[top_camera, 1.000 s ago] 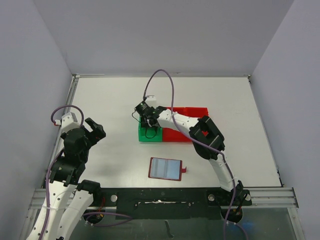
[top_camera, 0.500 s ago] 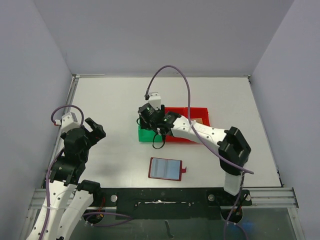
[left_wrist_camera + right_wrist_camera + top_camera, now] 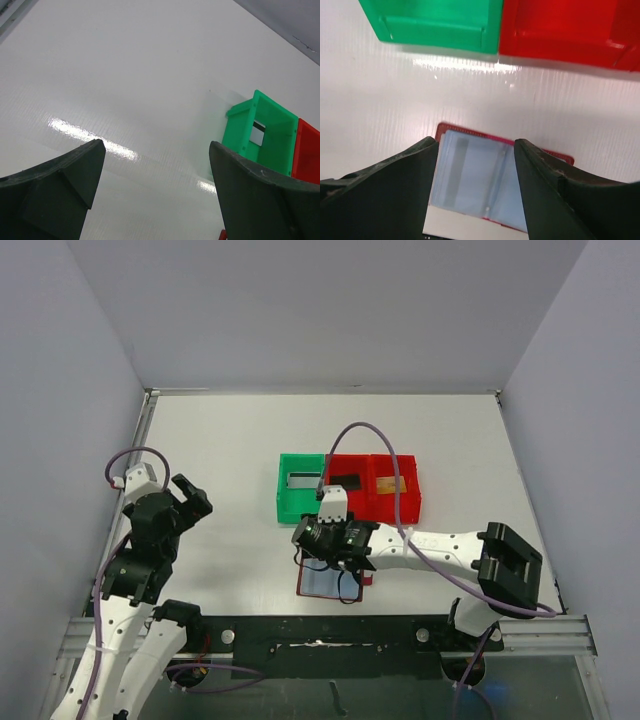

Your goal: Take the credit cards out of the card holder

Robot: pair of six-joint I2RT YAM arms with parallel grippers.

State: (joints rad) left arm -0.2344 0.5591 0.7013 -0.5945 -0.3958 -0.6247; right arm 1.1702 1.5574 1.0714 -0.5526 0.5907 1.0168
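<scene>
Three credit cards (image 3: 300,480) lie in the bins (image 3: 284,502), one apiece. The right gripper (image 3: 475,150) hangs open and empty over the unfolded card holder (image 3: 318,583) on the desk (image 3: 220,440). The left gripper (image 3: 155,165), also open and empty, hovers well to the left.

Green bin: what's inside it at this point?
One silver-grey card lies flat on the floor of the green bin. Nothing else shows in it from above. Whether anything lies beneath that card cannot be seen, since the card covers it.
</scene>
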